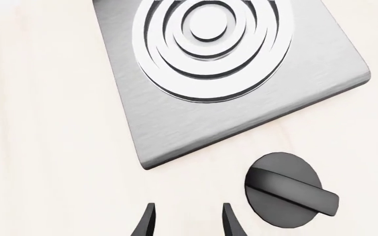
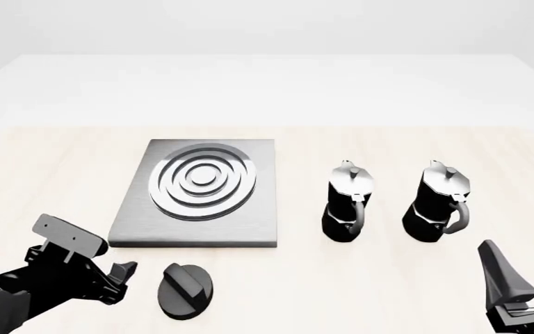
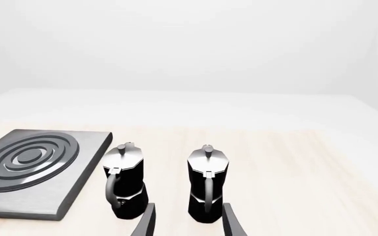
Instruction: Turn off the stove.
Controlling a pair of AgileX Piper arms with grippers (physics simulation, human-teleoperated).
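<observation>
The left gripper [image 2: 126, 277] hangs low over the table [image 2: 53, 174] with its fingers [image 1: 147, 221] spread apart and nothing between them, just beside the round black knob [image 2: 185, 290], not touching it. The knob's raised bar lies slanted. Just beyond the knob sits the stove [image 2: 197, 195], a flat grey slab with silver burner rings [image 2: 204, 179]. To its right stand 2 moka pots [image 2: 348, 203], near each other. The right gripper [image 2: 524, 268] hovers near them, jaws wide and empty.
</observation>
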